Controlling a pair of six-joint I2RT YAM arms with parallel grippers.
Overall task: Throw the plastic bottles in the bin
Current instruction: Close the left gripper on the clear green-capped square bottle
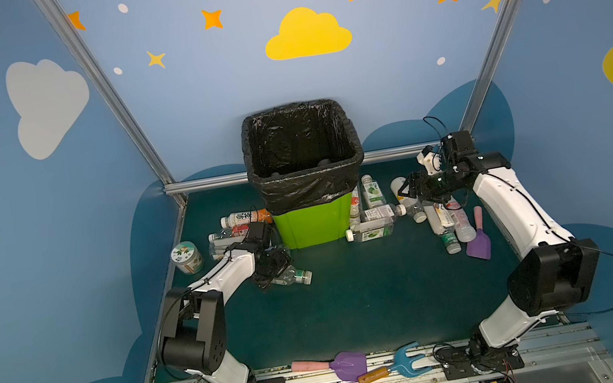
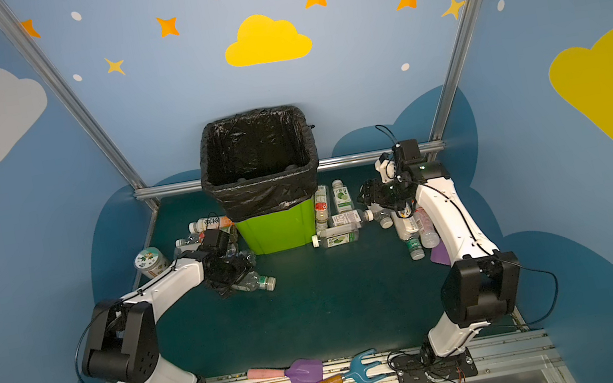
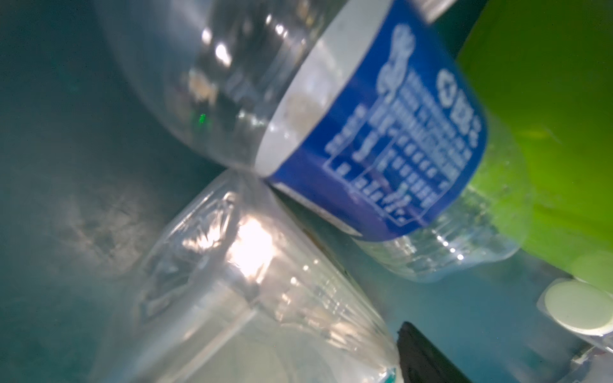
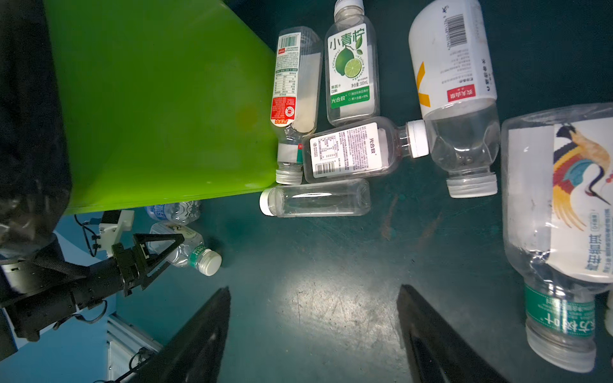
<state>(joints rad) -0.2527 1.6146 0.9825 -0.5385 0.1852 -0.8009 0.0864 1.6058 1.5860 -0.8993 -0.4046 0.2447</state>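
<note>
The lime-green bin (image 1: 314, 220) (image 2: 277, 229) with its black bag stands at the back middle. Plastic bottles lie on both sides of it: an orange-labelled one (image 1: 244, 217) on the left and a cluster (image 1: 374, 217) (image 4: 351, 73) on the right. My left gripper (image 1: 273, 267) (image 2: 230, 275) (image 4: 159, 247) is closing on a clear bottle (image 1: 296, 276) (image 3: 248, 298) with a green neck band and white cap, which lies on the table. A blue-labelled bottle (image 3: 381, 132) lies just beyond it, against the bin. My right gripper (image 1: 408, 190) (image 4: 315, 331) hangs open and empty above the right-hand bottles.
A squat jar (image 1: 187, 256) stands at the far left. One purple shovel (image 1: 478, 243) lies by the right arm. Another shovel (image 1: 346, 365) and a blue fork (image 1: 407, 361) rest on the front rail. Blue walls close in three sides.
</note>
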